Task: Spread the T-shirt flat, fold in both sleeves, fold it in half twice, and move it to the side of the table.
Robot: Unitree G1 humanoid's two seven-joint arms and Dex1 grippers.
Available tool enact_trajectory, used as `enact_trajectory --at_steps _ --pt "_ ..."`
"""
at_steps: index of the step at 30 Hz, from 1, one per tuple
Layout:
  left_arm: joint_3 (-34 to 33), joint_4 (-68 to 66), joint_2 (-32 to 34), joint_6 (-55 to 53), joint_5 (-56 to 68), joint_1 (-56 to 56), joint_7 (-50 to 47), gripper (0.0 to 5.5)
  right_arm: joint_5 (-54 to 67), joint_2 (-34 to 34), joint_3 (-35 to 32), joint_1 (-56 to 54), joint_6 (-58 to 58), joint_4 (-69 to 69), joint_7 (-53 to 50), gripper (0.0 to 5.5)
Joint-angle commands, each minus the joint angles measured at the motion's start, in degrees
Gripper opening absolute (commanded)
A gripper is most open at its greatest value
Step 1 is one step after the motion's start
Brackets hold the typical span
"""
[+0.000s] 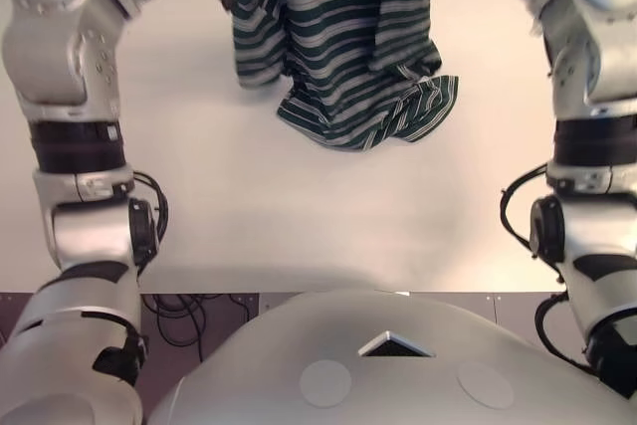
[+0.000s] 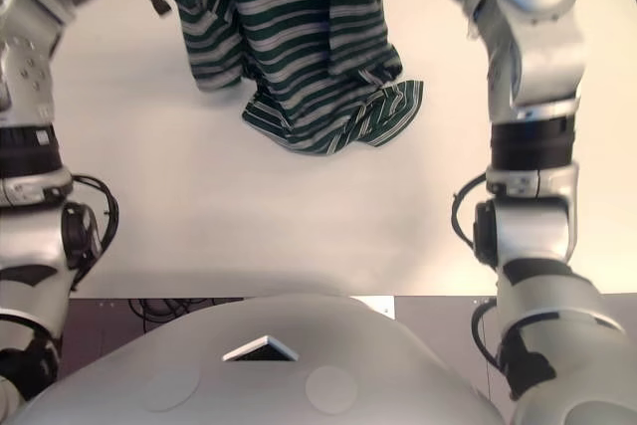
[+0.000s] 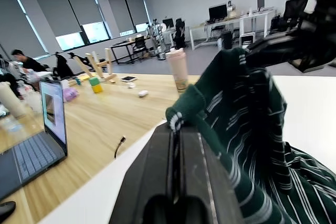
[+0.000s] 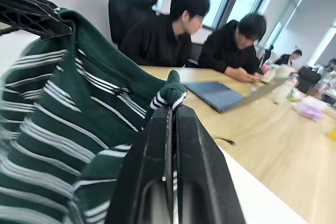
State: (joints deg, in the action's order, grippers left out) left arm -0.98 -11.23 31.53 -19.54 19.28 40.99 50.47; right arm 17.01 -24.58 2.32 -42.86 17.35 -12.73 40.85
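2 grippers, 1 garment. A dark green knit T-shirt with thin white stripes (image 1: 333, 37) hangs between them over the far part of the flat white tabletop (image 1: 299, 206), about midway between its left and right edges.

- T-shirt: the upper part is lifted off the surface and falls in loose vertical folds. The lower part is slumped on the tabletop in a crumpled heap, with the folds spilling toward the robot's right. The cloth is bunched, not spread.
- Left gripper (image 3: 177, 128): the black fingers are pressed together, pinching a ribbed, white-edged rim of the T-shirt at their tips. It is raised above the tabletop at the garment's upper left.
- Right gripper (image 4: 171, 108): the fingers are likewise clamped tight on a ribbed, striped edge at the garment's upper right. The 2 grippers are well apart, and the fabric sags between them.
- Beyond the tabletop, in the left wrist view: a long pale wooden desk (image 3: 105, 114). An open grey laptop (image 3: 37, 145) sits on its near end, and a tall beige tumbler (image 3: 177, 69) stands upright farther along.
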Motion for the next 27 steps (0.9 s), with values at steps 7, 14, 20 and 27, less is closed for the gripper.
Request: enact_trajectory --at_steps 7,14,20,27 --pt "2.4 -32.6 0.6 16.5 -9.9 24.8 4.9 0.00 0.9 2.1 -6.5 -23.6 -2.9 -27.8 1.2 0.01" --pt "1.1 -28.8 1.5 14.9 -7.4 28.6 11.8 0.00 7.0 -2.2 -9.1 -26.6 2.2 -23.7 15.8 0.01" --pt "-3.7 9.4 8.4 -8.7 6.3 11.7 13.8 0.00 23.1 -13.4 -12.6 -17.0 25.2 0.4 29.9 0.01" --pt "-19.9 45.4 16.9 -36.4 38.1 0.5 1.4 0.00 43.5 -23.9 -23.9 -5.7 47.1 16.8 32.0 0.01"
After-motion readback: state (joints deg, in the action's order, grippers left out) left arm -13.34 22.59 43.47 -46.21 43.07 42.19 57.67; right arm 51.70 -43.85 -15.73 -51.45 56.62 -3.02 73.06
